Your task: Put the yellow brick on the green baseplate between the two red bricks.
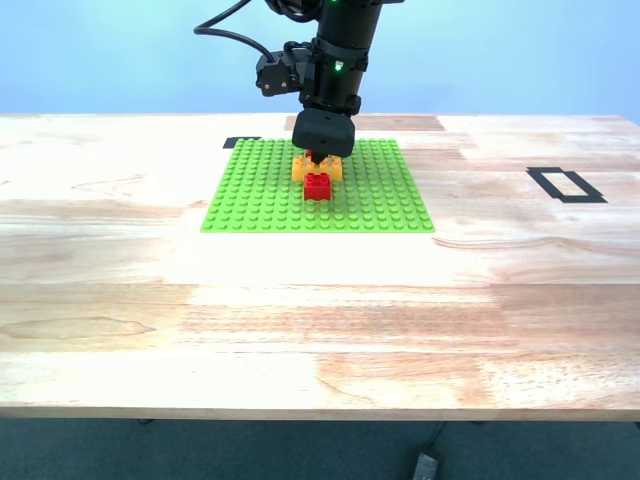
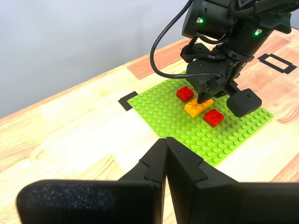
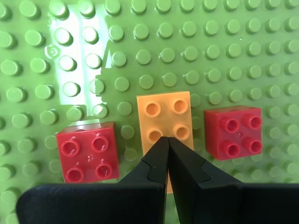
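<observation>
The green baseplate (image 1: pixel 250 200) lies on the far middle of the wooden table. On it the yellow brick (image 3: pixel 163 114) sits between the two red bricks (image 3: pixel 87 151) (image 3: pixel 233 132), with a stud-wide gap on each side. My second gripper (image 3: pixel 167 139) is shut, its tips right over the yellow brick's middle; I cannot tell if they touch it. In the exterior view this gripper (image 1: pixel 318 155) covers the far red brick; the near one (image 1: pixel 317 187) shows. My first gripper (image 2: pixel 166 140) is shut and empty, well off the baseplate (image 2: pixel 163 112), looking at the bricks (image 2: pixel 196 108).
A black tape rectangle (image 1: pixel 566 185) marks the table at the exterior view's right. A small black tape mark (image 1: pixel 240 142) lies at the baseplate's far corner. Bare wooden table (image 1: pixel 300 320) stretches from the baseplate to the near edge.
</observation>
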